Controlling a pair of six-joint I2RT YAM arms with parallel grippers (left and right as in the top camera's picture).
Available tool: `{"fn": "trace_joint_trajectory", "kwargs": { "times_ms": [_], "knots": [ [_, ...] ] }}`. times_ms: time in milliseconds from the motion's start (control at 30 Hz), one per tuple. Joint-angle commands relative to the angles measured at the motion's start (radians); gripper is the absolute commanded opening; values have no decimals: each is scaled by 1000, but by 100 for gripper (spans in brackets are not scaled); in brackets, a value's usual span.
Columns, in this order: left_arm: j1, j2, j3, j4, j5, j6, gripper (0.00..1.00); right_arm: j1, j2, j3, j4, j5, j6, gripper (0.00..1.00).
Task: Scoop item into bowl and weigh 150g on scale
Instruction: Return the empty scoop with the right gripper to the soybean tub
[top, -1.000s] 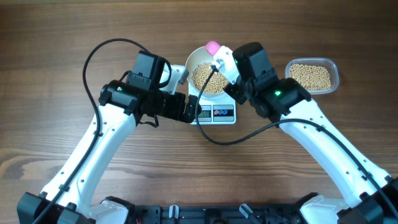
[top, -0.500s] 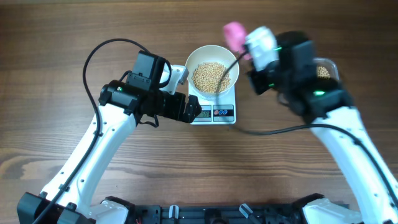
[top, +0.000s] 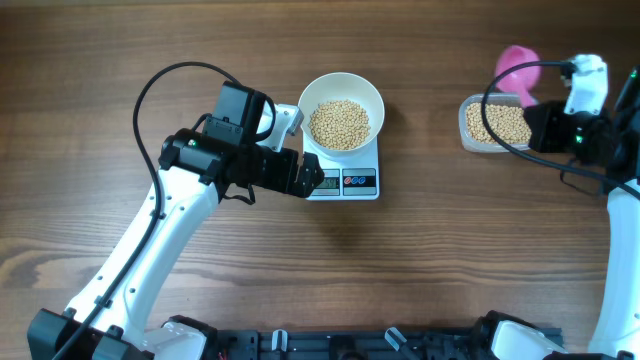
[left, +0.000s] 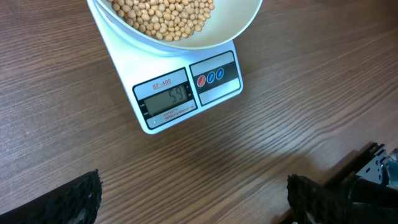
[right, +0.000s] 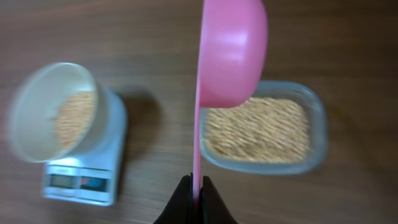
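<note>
Beans (top: 338, 124) in bowl (top: 341, 78) on scale (top: 350, 183); left gripper (left: 194, 199) agape nearby; right gripper (right: 194, 199) tight on pink scoop (right: 231, 53) over container (right: 318, 134) edge.

Matt grained wood table (top: 450, 260); glossy smooth white bowl (top: 345, 84); clear plastic container (right: 316, 130); smooth pink plastic scoop (right: 233, 50)

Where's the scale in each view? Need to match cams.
Overhead: scale sits near centre, slightly above the middle.
Left wrist: scale is at top centre, display facing the camera.
Right wrist: scale is at lower left, blurred.
Shared landmark: the white bowl of beans sitting on it.
</note>
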Motion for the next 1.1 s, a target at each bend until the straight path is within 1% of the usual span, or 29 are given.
{"fn": "trace_joint_trajectory", "kwargs": {
  "times_ms": [0, 233, 533, 667, 1067],
  "knots": [
    [0, 6, 5, 2, 10, 18, 100, 1, 19, -48, -3, 220, 2, 4],
    [0, 6, 5, 2, 9, 18, 100, 1, 128, -97, 15, 299, 5, 4],
    [0, 6, 5, 2, 9, 18, 100, 9, 222, -97, 40, 322, 37, 4],
    [0, 6, 5, 2, 10, 18, 100, 39, 254, -97, 61, 375, 56, 4],
    [0, 6, 5, 2, 10, 18, 100, 139, 322, -98, 75, 390, 58, 4]
  ]
}}
